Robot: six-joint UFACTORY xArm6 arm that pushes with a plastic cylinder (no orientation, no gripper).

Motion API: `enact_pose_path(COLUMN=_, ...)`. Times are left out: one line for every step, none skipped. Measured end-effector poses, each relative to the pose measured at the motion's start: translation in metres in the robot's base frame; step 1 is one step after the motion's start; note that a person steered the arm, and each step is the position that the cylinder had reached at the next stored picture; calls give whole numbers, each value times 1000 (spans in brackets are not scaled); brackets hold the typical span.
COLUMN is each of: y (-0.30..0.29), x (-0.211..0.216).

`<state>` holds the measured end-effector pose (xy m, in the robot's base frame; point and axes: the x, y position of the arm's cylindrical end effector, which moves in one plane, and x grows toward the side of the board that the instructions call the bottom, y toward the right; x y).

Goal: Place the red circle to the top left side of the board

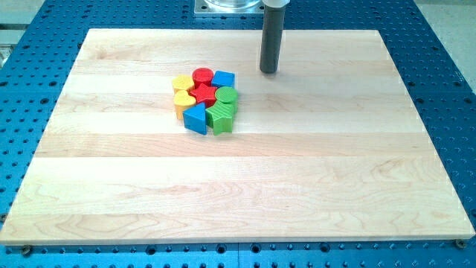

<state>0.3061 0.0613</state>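
The red circle (201, 75) sits at the top of a tight cluster of blocks near the board's upper middle. Touching it are a blue cube (223, 79) to its right, a yellow block (182, 83) to its left and a red star-like block (203, 92) below. A yellow heart (183, 99), a green circle (227, 95), a green block (221, 117) and a blue triangle-like block (195, 117) complete the cluster. My tip (268, 71) rests on the board to the right of the cluster, apart from the blue cube.
The wooden board (238, 186) lies on a blue perforated table (446, 89). A metal arm base (227, 6) stands past the board's top edge.
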Motion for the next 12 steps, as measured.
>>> enact_pose_path(y=-1, x=0)
enact_pose_path(y=4, x=20)
enact_pose_path(y=0, x=93)
enact_pose_path(y=-16, x=165)
enact_pose_path(y=-29, x=190)
enact_pose_path(y=-42, x=205)
enact_pose_path(y=-44, x=225)
enact_pose_path(y=14, x=210)
enact_pose_path(y=56, x=151)
enact_pose_path(y=66, x=77)
enact_pose_path(y=75, x=22)
enact_pose_path(y=14, x=-18)
